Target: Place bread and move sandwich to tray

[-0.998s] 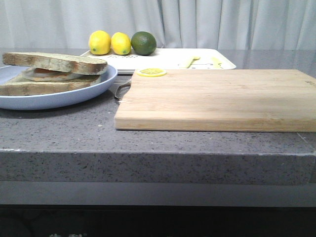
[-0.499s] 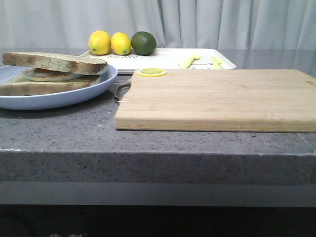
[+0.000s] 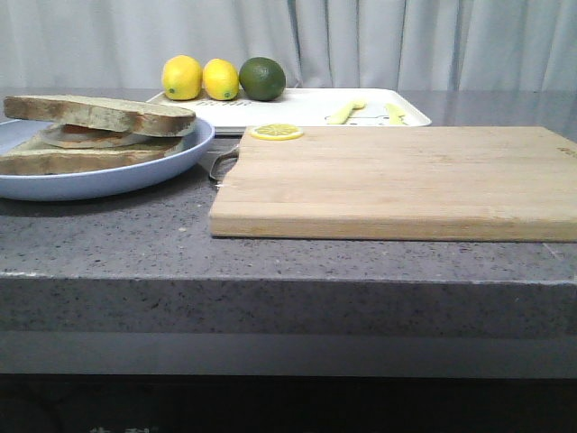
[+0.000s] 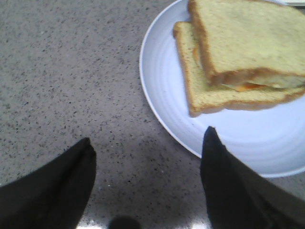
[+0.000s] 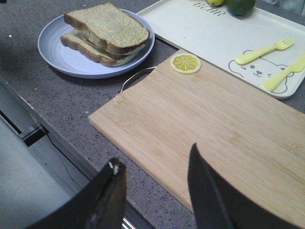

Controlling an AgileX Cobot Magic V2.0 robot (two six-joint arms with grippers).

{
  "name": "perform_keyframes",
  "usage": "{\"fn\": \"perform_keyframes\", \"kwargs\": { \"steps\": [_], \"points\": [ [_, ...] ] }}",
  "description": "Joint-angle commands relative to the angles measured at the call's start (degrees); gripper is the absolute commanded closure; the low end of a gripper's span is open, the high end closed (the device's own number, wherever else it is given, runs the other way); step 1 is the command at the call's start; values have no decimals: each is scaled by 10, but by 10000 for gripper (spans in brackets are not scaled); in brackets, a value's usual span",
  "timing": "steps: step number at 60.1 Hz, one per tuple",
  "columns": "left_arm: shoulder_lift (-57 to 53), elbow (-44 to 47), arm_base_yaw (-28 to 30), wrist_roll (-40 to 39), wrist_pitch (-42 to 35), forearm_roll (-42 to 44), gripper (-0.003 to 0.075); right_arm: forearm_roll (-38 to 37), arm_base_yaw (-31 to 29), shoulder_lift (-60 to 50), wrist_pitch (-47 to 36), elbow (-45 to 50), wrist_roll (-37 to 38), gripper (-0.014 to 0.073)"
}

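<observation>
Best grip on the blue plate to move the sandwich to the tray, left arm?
Probably pinch the plate at its near rim, from the counter side where the open left gripper hovers. The rim there is bare and flares up off the counter; the sandwich sits toward the far side, leaving finger room. The tray lies behind.

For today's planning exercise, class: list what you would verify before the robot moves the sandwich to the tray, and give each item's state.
1. Top bread on sandwich: ok, two slices stacked with egg between.
2. Sandwich sits on blue plate: ok.
3. Left tool open, empty: ok.
4. Right tool open, empty: ok.
5. Bare space on tray: ok; fork and fruit sit elsewhere.
6. Left tool aligned with sandwich: not ok, it hangs beside the plate's rim.
</observation>
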Motion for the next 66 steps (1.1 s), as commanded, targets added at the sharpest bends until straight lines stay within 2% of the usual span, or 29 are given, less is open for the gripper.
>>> {"fn": "perform_keyframes", "kwargs": {
  "steps": [1, 10, 16, 30, 66],
  "points": [
    [47, -60, 30, 8, 4, -38, 258, -1, 1, -2, -47, -15, 1, 254],
    [129, -114, 61, 92, 34, -156, 263, -1, 1, -2, -47, -15, 1, 254],
    [171, -137, 71, 110, 47, -202, 296, -1, 1, -2, -47, -15, 1, 254],
    [246, -177, 71, 110, 46, -213, 362, 0, 1, -2, -50, -15, 1, 254],
    [319, -187, 70, 110, 35, -244, 362, 0, 1, -2, -50, -15, 1, 254]
  ]
}}
